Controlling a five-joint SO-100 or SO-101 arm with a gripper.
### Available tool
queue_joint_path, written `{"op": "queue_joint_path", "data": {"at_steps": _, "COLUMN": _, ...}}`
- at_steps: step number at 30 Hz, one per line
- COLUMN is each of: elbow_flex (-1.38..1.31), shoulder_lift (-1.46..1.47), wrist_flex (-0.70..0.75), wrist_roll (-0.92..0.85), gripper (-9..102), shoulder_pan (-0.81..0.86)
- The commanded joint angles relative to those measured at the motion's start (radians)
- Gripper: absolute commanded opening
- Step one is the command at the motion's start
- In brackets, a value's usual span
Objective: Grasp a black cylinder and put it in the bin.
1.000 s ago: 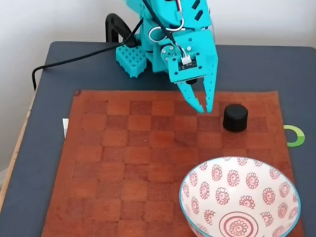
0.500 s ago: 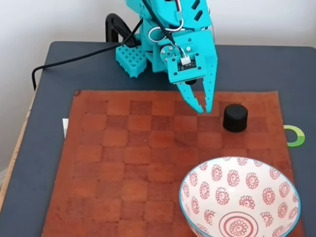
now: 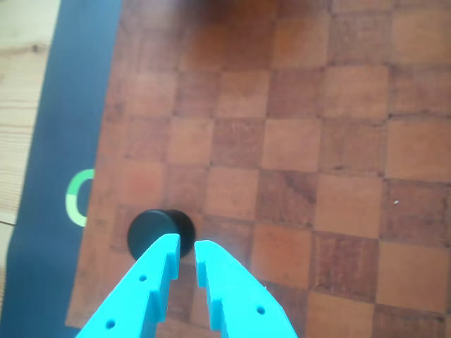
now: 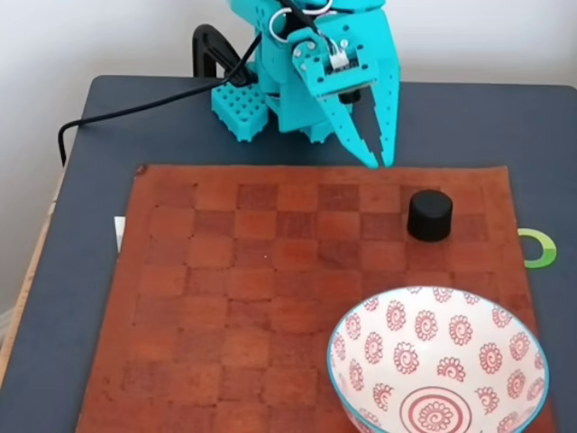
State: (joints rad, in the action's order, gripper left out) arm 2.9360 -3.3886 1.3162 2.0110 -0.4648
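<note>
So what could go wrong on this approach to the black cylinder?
The gripper is shut; the black cylinder can't fit between its fingers, so descending now could knock it aside. It sits near the checkerboard mat's edge in the other view and could roll off. The bin lies close by, so a low carry might clip its rim.

From my end both feeds are bright, lit by soft, even daylight with no harsh glare. In the fixed view the black cylinder (image 4: 430,215) throws only a faint, short shadow on the checkerboard mat (image 4: 270,289), and focus is fairly crisp. In the other view the teal gripper (image 3: 184,251) looks slightly soft close up, and the mat's top edge falls into dark shadow.
</note>
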Motion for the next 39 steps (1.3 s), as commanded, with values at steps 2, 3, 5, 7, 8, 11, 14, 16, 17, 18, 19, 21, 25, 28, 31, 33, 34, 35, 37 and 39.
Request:
{"op": "queue_joint_path", "data": {"at_steps": 2, "elbow_flex": -0.126, "shoulder_lift": 0.097, "wrist_flex": 0.008, "wrist_roll": -0.008, "gripper": 1, "shoulder_pan": -0.002}}
{"op": "queue_joint_path", "data": {"at_steps": 3, "elbow_flex": -0.158, "shoulder_lift": 0.152, "wrist_flex": 0.008, "wrist_roll": -0.009, "gripper": 1, "shoulder_pan": -0.002}}
{"op": "queue_joint_path", "data": {"at_steps": 5, "elbow_flex": -0.230, "shoulder_lift": 0.276, "wrist_flex": 0.008, "wrist_roll": -0.009, "gripper": 1, "shoulder_pan": -0.002}}
{"op": "queue_joint_path", "data": {"at_steps": 7, "elbow_flex": -0.301, "shoulder_lift": 0.400, "wrist_flex": 0.008, "wrist_roll": -0.009, "gripper": 1, "shoulder_pan": -0.003}}
{"op": "queue_joint_path", "data": {"at_steps": 8, "elbow_flex": -0.334, "shoulder_lift": 0.460, "wrist_flex": 0.008, "wrist_roll": -0.009, "gripper": 1, "shoulder_pan": -0.003}}
{"op": "queue_joint_path", "data": {"at_steps": 11, "elbow_flex": -0.423, "shoulder_lift": 0.627, "wrist_flex": 0.006, "wrist_roll": -0.009, "gripper": 1, "shoulder_pan": -0.020}}
{"op": "queue_joint_path", "data": {"at_steps": 14, "elbow_flex": -0.489, "shoulder_lift": 0.776, "wrist_flex": 0.002, "wrist_roll": 0.009, "gripper": 1, "shoulder_pan": -0.071}}
{"op": "queue_joint_path", "data": {"at_steps": 16, "elbow_flex": -0.517, "shoulder_lift": 0.857, "wrist_flex": -0.012, "wrist_roll": 0.014, "gripper": 1, "shoulder_pan": -0.100}}
{"op": "queue_joint_path", "data": {"at_steps": 17, "elbow_flex": -0.532, "shoulder_lift": 0.896, "wrist_flex": -0.014, "wrist_roll": 0.020, "gripper": 1, "shoulder_pan": -0.112}}
{"op": "queue_joint_path", "data": {"at_steps": 18, "elbow_flex": -0.538, "shoulder_lift": 0.927, "wrist_flex": -0.018, "wrist_roll": 0.034, "gripper": 1, "shoulder_pan": -0.129}}
{"op": "queue_joint_path", "data": {"at_steps": 19, "elbow_flex": -0.541, "shoulder_lift": 0.950, "wrist_flex": -0.018, "wrist_roll": 0.048, "gripper": 1, "shoulder_pan": -0.144}}
{"op": "queue_joint_path", "data": {"at_steps": 21, "elbow_flex": -0.546, "shoulder_lift": 0.996, "wrist_flex": -0.018, "wrist_roll": 0.075, "gripper": 1, "shoulder_pan": -0.172}}
{"op": "queue_joint_path", "data": {"at_steps": 25, "elbow_flex": -0.546, "shoulder_lift": 1.068, "wrist_flex": -0.040, "wrist_roll": 0.133, "gripper": 6, "shoulder_pan": -0.232}}
{"op": "queue_joint_path", "data": {"at_steps": 28, "elbow_flex": -0.546, "shoulder_lift": 1.097, "wrist_flex": -0.091, "wrist_roll": 0.161, "gripper": 13, "shoulder_pan": -0.268}}
{"op": "queue_joint_path", "data": {"at_steps": 31, "elbow_flex": -0.545, "shoulder_lift": 1.123, "wrist_flex": -0.143, "wrist_roll": 0.161, "gripper": 17, "shoulder_pan": -0.295}}
{"op": "queue_joint_path", "data": {"at_steps": 33, "elbow_flex": -0.545, "shoulder_lift": 1.143, "wrist_flex": -0.170, "wrist_roll": 0.161, "gripper": 20, "shoulder_pan": -0.302}}
{"op": "queue_joint_path", "data": {"at_steps": 34, "elbow_flex": -0.545, "shoulder_lift": 1.154, "wrist_flex": -0.179, "wrist_roll": 0.161, "gripper": 22, "shoulder_pan": -0.304}}
{"op": "queue_joint_path", "data": {"at_steps": 35, "elbow_flex": -0.546, "shoulder_lift": 1.164, "wrist_flex": -0.181, "wrist_roll": 0.161, "gripper": 23, "shoulder_pan": -0.304}}
{"op": "queue_joint_path", "data": {"at_steps": 37, "elbow_flex": -0.546, "shoulder_lift": 1.187, "wrist_flex": -0.183, "wrist_roll": 0.161, "gripper": 26, "shoulder_pan": -0.307}}
{"op": "queue_joint_path", "data": {"at_steps": 39, "elbow_flex": -0.546, "shoulder_lift": 1.206, "wrist_flex": -0.199, "wrist_roll": 0.161, "gripper": 27, "shoulder_pan": -0.321}}
